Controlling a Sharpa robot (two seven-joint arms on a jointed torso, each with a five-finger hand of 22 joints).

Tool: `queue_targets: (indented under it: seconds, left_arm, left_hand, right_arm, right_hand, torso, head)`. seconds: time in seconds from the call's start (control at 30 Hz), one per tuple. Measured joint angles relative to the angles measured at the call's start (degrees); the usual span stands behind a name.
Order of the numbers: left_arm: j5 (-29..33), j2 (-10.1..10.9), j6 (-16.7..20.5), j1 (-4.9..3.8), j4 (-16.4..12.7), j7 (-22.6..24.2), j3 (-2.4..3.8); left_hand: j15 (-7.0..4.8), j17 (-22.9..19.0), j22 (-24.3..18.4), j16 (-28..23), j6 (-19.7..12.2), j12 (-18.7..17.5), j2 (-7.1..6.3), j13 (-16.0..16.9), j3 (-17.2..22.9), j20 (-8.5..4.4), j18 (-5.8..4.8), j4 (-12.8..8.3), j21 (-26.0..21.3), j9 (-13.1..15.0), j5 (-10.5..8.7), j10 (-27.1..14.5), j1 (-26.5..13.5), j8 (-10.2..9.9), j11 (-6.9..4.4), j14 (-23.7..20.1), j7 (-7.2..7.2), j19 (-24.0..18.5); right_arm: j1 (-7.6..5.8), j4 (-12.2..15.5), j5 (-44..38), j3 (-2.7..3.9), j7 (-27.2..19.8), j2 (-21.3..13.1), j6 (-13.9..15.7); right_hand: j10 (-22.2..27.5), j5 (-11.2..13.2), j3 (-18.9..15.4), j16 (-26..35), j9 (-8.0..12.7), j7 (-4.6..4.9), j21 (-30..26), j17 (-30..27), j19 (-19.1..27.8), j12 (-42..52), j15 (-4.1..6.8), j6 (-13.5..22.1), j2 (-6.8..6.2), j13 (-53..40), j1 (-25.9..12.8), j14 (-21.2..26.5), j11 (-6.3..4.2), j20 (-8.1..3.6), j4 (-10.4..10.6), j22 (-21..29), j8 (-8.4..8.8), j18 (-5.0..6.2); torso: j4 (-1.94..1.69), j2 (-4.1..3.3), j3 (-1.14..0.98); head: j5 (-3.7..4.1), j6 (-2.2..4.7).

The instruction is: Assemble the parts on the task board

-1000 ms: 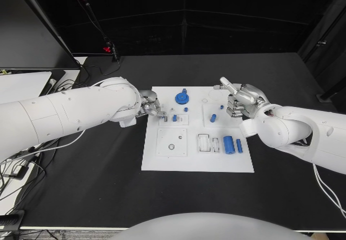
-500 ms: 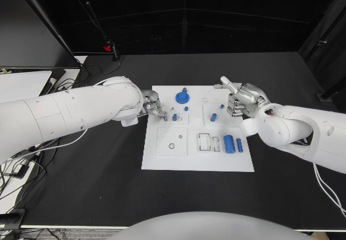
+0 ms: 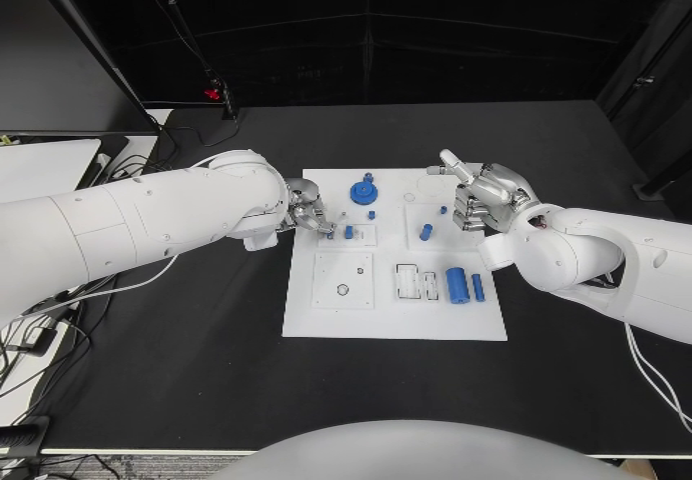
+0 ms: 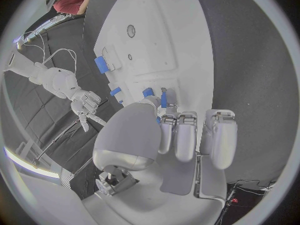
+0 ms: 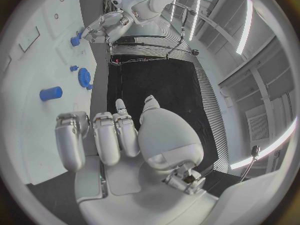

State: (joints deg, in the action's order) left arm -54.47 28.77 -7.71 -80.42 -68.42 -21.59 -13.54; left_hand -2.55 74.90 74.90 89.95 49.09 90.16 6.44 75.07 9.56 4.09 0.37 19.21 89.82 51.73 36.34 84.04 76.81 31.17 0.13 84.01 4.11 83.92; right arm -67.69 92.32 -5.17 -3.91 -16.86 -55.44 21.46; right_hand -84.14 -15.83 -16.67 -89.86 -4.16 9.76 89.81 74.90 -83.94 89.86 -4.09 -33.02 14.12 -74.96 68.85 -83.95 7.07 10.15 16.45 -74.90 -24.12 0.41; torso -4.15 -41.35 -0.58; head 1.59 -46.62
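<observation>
Nearest me on the board [image 3: 325, 320]: big blue cylinder [image 3: 457, 287] and a slimmer pin [image 3: 477, 290] lying flat near its right edge, not yet seated. Mid-board, my left robot hand [image 3: 307, 218] sits at the left edge, fingers closed round a small blue peg [image 3: 348, 233] that stands at its socket; the wrist view shows the peg [image 4: 164, 98] between my fingertips [image 4: 167, 119]. My right robot hand [image 3: 480, 200] hovers by the right edge, holding nothing, fingers loosely curled, one pointing out. Another short peg [image 3: 426, 235] stands just beside it. Farthest: blue gear [image 3: 364, 192].

Step in hand, my read: seat the peg. Keep it upright, press straight down, light pinch, don't let go until it bottoms. Risk: tilt jams it.
</observation>
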Motion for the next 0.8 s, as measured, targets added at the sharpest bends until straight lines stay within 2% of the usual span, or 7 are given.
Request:
queue_targets:
  seconds: [0.8]
  left_arm:
    - [0.04,-0.41,-0.75,0.18,0.21,-0.54,0.15]
  left_hand:
    - [0.00,0.00,0.00,0.00,-0.02,0.15,0.00,0.00,0.15,0.00,0.00,0.15,0.00,0.18,0.27,-0.02,0.00,-0.05,0.02,0.00,-0.02,0.00]
  right_arm:
    - [0.00,0.03,0.00,0.00,0.00,-0.13,-0.01]
  right_hand:
    - [0.00,0.00,0.00,0.00,0.00,0.00,0.00,0.00,0.00,0.00,0.00,0.00,0.00,0.00,0.00,0.00,0.00,0.00,0.00,0.00,0.00,0.00]
  torso:
    - [-0.05,0.04,0.01]
  head:
    - [-0.04,-0.28]
